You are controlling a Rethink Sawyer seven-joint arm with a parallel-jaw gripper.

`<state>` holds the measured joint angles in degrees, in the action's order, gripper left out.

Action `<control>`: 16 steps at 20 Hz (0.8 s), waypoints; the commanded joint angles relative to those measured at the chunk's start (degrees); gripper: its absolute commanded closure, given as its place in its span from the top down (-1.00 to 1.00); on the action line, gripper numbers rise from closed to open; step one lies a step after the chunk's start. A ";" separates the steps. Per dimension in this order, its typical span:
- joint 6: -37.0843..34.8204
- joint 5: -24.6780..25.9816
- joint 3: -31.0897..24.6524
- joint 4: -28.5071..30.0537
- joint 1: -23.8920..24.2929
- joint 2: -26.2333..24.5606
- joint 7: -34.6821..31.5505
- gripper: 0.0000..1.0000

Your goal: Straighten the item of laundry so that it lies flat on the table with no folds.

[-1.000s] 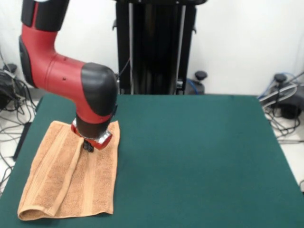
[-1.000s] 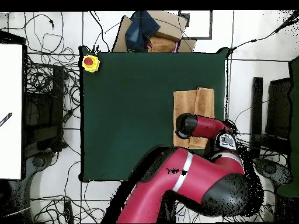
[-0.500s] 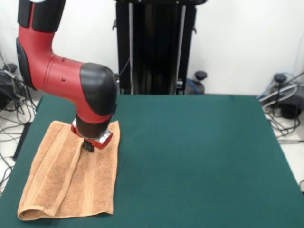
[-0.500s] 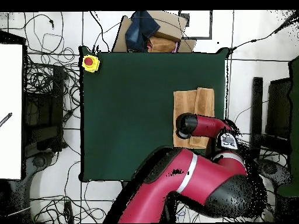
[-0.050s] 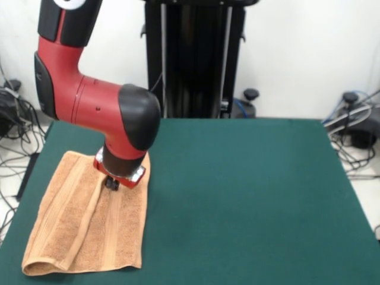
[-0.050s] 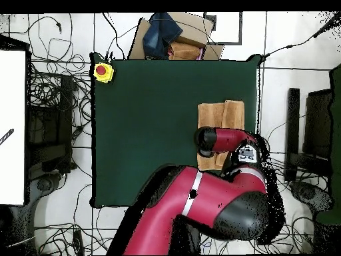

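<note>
The towel (image 5: 89,222) lies at the left side of the table (image 5: 249,202) in the front view, near its left edge and reaching down toward the near edge. It is not flat: a long raised fold runs down it from under the gripper to the near left corner, with one part of the cloth lapped over the other. Woven bands show as lengthwise stripes on both sides of the fold. The near left corner looks rolled and thick.

The gripper (image 5: 111,184) points down at a slant over the far part of the towel, right at the top of the fold, its dark tips at or just above the cloth. I cannot tell whether it is wide or narrow, or whether it pinches any cloth; the red and black arm (image 5: 101,110) hides most of it.

In the overhead view the towel (image 6: 223,115) sits by the table's (image 6: 160,133) right edge, partly covered by the arm (image 6: 226,141). A yellow box with a red button (image 6: 102,71) sits on the table's upper left corner
</note>
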<state>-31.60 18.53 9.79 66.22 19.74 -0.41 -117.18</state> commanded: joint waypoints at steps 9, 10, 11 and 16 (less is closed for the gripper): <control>17.70 -6.02 -18.01 -3.03 -3.41 -13.50 -8.80 -1.00; 17.58 -6.42 -18.27 -2.98 -3.46 -13.49 -9.10 -1.00; 17.10 -6.79 -18.52 -2.89 -3.43 -13.41 -9.17 -1.00; 15.42 -8.02 -17.71 -4.34 -5.03 -13.95 -10.77 -1.00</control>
<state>-32.44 18.38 9.87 65.70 19.58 -0.64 -117.18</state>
